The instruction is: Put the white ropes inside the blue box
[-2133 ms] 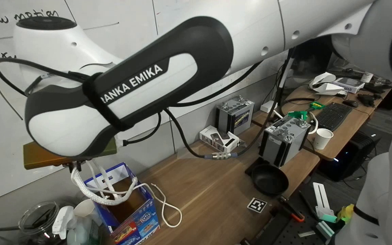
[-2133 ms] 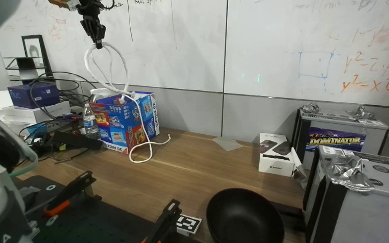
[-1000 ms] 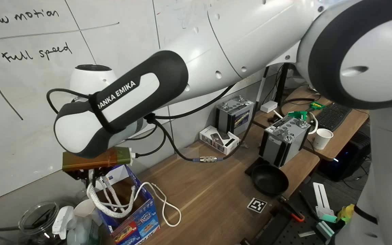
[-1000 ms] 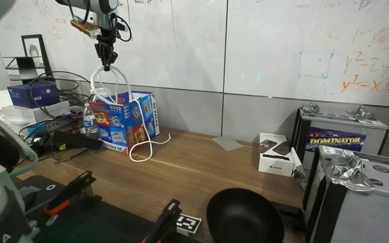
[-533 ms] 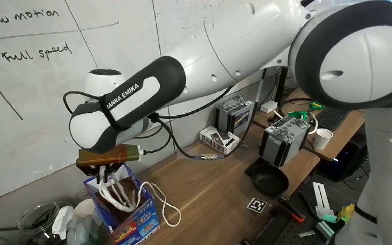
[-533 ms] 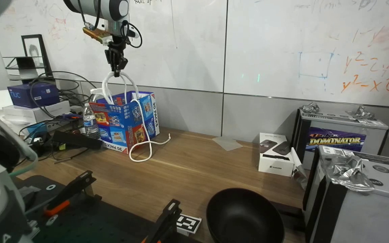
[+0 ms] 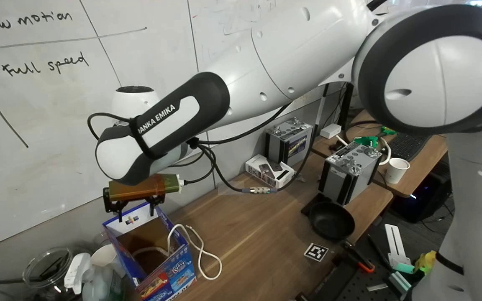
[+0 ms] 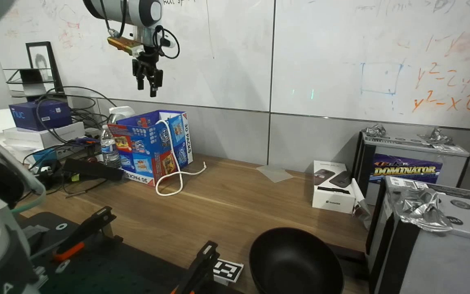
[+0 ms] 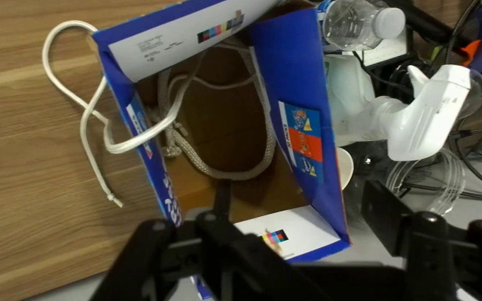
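Gripper (image 8: 147, 90): spread wide, grasping nothing, I hang above the blue box (image 9: 291, 62).
Ropes (image 9: 152, 132): mostly curled inside; one length drapes over the left side in the wrist view.
Table (image 9: 27, 167): that length ends here; I judge placing nearly done.
Loose end (image 9: 111, 196): next I should pinch, lift and drop it inside.

The white arm (image 7: 303, 50) has black trim (image 7: 214, 94) and cables (image 7: 218, 141).

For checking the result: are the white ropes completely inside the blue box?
Partly: the wrist view shows white ropes looped inside the blue box, but one end outside on the table.
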Controlling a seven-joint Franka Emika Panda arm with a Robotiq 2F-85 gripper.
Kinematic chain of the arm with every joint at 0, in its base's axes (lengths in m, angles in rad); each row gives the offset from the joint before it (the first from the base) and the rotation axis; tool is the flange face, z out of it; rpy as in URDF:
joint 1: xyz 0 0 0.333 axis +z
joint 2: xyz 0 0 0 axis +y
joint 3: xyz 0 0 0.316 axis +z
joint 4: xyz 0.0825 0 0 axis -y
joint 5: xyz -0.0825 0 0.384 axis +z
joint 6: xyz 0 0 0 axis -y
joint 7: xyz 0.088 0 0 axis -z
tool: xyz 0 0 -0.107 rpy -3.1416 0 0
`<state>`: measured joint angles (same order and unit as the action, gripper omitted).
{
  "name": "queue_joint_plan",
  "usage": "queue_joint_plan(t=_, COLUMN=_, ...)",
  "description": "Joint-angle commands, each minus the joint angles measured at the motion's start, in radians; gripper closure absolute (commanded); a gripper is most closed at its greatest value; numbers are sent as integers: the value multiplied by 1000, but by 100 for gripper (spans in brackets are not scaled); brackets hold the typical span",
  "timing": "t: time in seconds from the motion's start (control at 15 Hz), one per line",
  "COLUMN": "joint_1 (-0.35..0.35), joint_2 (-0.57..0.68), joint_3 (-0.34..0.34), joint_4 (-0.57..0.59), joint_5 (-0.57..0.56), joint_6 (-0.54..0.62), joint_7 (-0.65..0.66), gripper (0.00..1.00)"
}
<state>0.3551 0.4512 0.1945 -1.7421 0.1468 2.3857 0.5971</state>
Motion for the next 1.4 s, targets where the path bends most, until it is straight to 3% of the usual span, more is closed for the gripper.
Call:
queue_joint_plan(t=0.0, joint_1=7, joint_2=-87, joint_3=-57, joint_4=-48, joint_5=-68, joint_6=-73, joint_7=23, gripper=0)
queue_joint_plan(t=0.4, joint_1=-31, joint_2=-274, joint_3=-129, joint_4=-221, joint_5=-192, joint_6=-147, joint_7=142, gripper=0)
queue_joint_plan(t=0.87, joint_1=-128, joint_2=-385, joint_3=-120, joint_4=-456, joint_5=-134, joint_6=-216, joint_7=400, gripper=0)
queue_joint_plan(t=1.2, joint_1=-166, joint_2=-350, joint_3=-116, joint_4=-569, joint_5=-21, joint_6=-127, joint_7=550, gripper=0)
queue_joint_plan(t=1.33, joint_1=-176, joint_2=-331, joint_3=-111, joint_4=-609, joint_5=73, joint_6=-62, joint_7=564, gripper=0)
